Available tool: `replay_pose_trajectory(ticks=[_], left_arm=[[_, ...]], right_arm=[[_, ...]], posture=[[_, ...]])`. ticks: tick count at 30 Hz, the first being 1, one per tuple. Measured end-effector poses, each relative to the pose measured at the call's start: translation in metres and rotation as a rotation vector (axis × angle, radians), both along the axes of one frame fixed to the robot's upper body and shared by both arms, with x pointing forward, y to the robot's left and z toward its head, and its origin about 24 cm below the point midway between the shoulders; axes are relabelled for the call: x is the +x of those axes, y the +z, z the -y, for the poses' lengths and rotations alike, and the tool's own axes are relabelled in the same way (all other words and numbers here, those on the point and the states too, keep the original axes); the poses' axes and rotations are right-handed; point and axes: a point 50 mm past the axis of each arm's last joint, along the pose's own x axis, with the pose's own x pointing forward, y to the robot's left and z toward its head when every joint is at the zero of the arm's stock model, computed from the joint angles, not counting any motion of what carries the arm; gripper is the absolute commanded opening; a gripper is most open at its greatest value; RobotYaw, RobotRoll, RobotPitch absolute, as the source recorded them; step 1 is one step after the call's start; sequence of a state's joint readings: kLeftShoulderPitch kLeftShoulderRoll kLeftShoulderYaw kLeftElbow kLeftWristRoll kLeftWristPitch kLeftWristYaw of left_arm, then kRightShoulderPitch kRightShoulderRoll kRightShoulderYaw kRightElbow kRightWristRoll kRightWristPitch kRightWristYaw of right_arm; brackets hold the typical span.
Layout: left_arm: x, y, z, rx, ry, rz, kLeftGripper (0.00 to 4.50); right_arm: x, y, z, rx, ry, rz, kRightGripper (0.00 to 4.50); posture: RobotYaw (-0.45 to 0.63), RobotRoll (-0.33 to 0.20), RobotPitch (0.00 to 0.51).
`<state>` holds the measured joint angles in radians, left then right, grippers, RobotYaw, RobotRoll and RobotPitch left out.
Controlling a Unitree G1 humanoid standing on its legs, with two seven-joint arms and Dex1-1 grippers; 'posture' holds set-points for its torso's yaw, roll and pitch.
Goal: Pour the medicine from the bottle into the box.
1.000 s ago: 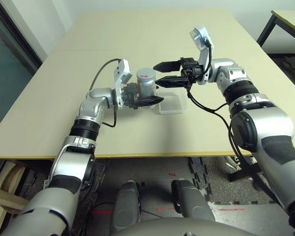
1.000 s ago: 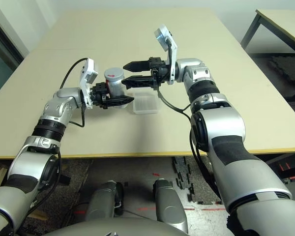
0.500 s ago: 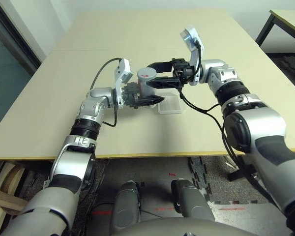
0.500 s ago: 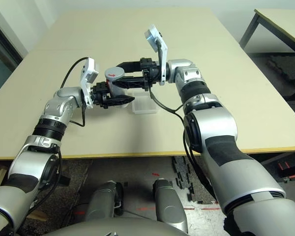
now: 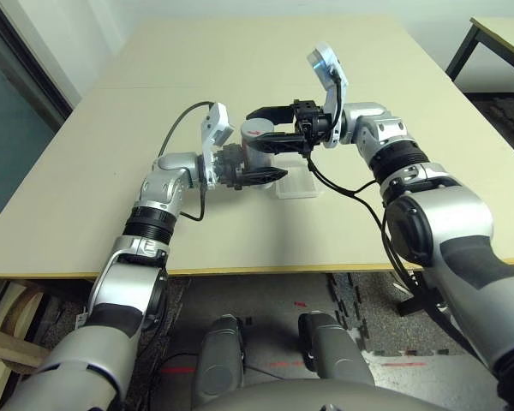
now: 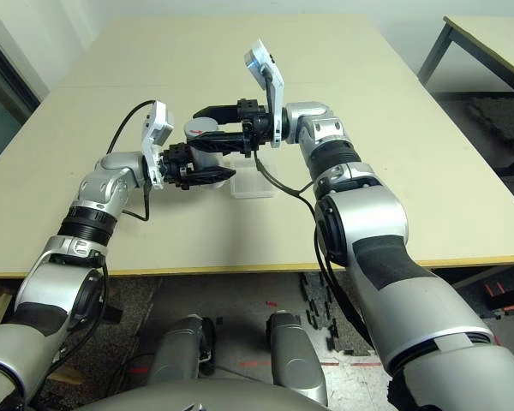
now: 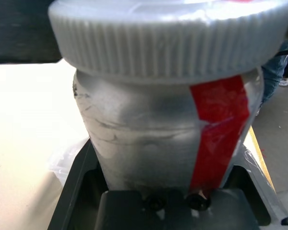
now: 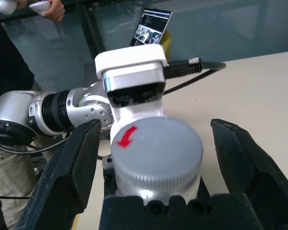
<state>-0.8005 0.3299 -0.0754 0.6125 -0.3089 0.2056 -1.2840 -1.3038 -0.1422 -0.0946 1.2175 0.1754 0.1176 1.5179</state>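
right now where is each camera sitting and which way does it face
Left eye and right eye: on the head, looking down over both silver forearms at the bottle, the box and the table.
Left wrist: along the left gripper, shut on the bottle's body.
Right wrist: along the open right gripper, its fingers either side of the cap, facing the left arm and a person.
All views share the bottle.

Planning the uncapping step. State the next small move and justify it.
Probably close the right gripper on the cap: its open fingers straddle the cap without touching, while the left gripper holds the bottle upright beside the box. The cap is on, so pouring can't start.
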Motion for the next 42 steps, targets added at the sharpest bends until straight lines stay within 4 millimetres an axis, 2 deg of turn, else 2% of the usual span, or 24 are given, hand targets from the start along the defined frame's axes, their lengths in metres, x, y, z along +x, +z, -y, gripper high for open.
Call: replay_pose_trajectory(ticks=[8,24,42], left_arm=[[0.000,0.000,0.000,0.002,-0.002,0.000,2.83],[0.000,0.000,0.000,0.002,0.003,-0.005,2.83],[0.000,-0.001,0.000,0.003,0.002,-0.009,2.83]], right_arm=[[0.002,0.001,0.000,-0.002,-0.032,0.016,4.50],[0.005,0.001,0.015,-0.024,-0.072,0.028,4.50],[0.002,-0.001,0.023,-0.008,-0.025,-0.033,4.50]], posture=[[-0.10,0.000,0.058],[-0.11,0.000,0.061],[-0.12,0.000,0.061]])
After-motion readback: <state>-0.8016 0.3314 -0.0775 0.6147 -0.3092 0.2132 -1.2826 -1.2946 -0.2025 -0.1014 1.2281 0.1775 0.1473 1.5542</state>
